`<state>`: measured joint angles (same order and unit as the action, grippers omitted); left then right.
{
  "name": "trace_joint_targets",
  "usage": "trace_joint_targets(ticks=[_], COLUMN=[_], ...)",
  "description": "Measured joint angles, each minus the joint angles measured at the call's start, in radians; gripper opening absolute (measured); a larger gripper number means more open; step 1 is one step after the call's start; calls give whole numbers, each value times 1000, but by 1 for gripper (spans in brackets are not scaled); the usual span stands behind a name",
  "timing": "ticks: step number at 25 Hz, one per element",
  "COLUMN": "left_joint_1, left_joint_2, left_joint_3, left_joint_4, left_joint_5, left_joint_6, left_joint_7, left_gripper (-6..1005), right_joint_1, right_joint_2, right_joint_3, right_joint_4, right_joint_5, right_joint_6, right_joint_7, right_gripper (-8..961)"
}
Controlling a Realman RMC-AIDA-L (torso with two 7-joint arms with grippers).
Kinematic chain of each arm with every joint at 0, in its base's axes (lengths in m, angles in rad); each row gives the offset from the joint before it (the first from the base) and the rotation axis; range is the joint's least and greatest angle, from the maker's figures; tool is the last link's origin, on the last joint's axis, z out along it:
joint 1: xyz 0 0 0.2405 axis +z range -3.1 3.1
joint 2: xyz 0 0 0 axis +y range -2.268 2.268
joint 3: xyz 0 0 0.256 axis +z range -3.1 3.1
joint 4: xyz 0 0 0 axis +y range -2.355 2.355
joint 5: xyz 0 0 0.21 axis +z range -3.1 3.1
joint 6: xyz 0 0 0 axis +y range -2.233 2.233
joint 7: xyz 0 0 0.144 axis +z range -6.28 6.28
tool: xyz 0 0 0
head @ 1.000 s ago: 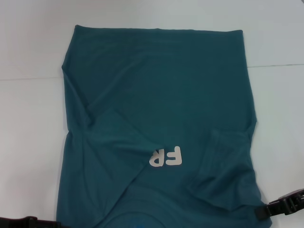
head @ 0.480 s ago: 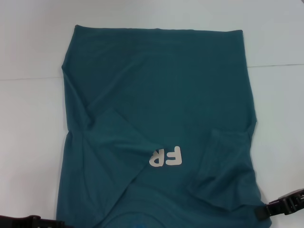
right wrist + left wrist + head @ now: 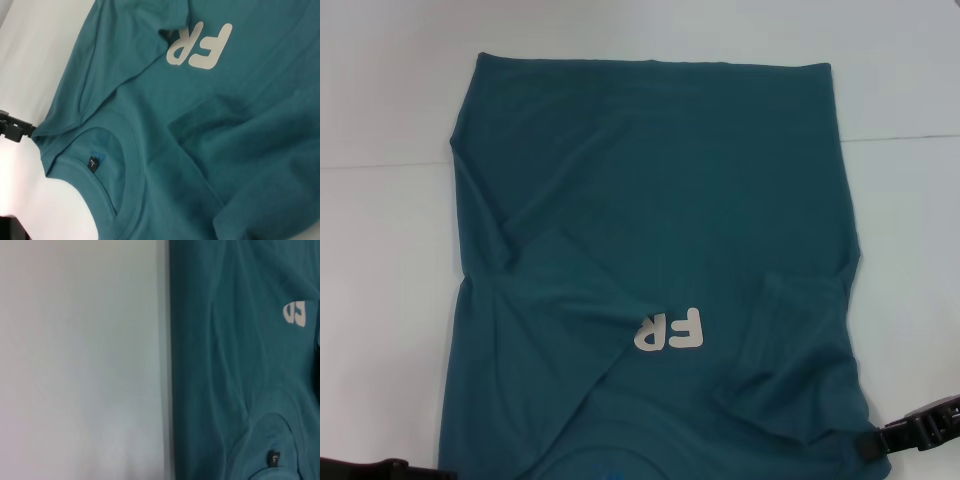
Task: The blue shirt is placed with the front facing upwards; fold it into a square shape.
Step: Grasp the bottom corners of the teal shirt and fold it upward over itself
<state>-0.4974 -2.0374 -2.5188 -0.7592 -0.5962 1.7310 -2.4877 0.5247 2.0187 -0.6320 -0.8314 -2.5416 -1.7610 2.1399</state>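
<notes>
Teal blue shirt point(image 3: 650, 260) lies on the white surface point(image 3: 380, 300); left hand point(image 3: 370, 468) and right hand point(image 3: 920, 432) flank its near corners, grip unclear.

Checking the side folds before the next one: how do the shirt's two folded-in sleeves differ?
On the blue shirt, the left sleeve flap is folded far inward as a broad diagonal panel, its edge covering part of the white lettering. The right sleeve flap is a smaller, narrower piece near the shirt's edge, clear of the lettering. Both lie flat on the shirt's front.
</notes>
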Motion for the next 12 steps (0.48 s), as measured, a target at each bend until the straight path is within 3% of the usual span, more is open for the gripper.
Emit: trace_joint_targets(ticks=[12], left_joint_1=[-18], left_joint_2=[-7], left_joint_3=[0], left_joint_4=[-2], left_joint_5=[5], left_joint_6=[-1], left_joint_7=[-8], left_gripper=[832], right_joint_1=[3], right_joint_2=[0], right_joint_3=[2], right_joint_4=[0], right_joint_5=[0], right_joint_6=[0], right_joint_7=[0], right_gripper=[55])
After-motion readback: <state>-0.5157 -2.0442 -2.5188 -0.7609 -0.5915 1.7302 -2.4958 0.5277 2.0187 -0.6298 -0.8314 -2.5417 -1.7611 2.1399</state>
